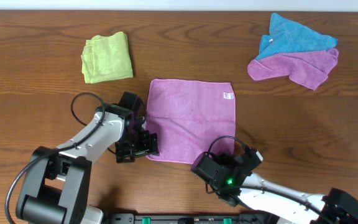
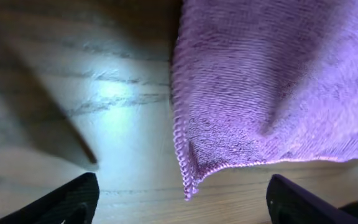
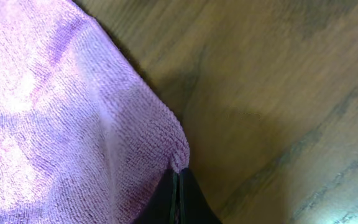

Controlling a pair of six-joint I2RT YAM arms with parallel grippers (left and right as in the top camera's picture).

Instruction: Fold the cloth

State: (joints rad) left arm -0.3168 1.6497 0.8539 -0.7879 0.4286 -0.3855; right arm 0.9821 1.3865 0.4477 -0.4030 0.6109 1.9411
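Note:
A purple cloth (image 1: 191, 118) lies spread flat on the table in the overhead view. My left gripper (image 1: 137, 148) is open at its near left corner; in the left wrist view that corner (image 2: 188, 186) hangs between the two dark fingertips (image 2: 182, 202) without touching them. My right gripper (image 1: 232, 160) is at the near right corner. In the right wrist view its fingers (image 3: 178, 186) are closed on the corner of the purple cloth (image 3: 73, 112).
A folded green cloth (image 1: 107, 57) lies at the back left. A blue cloth (image 1: 291, 36) lies on another purple cloth (image 1: 300, 65) at the back right. The table (image 1: 42, 112) is brown wood.

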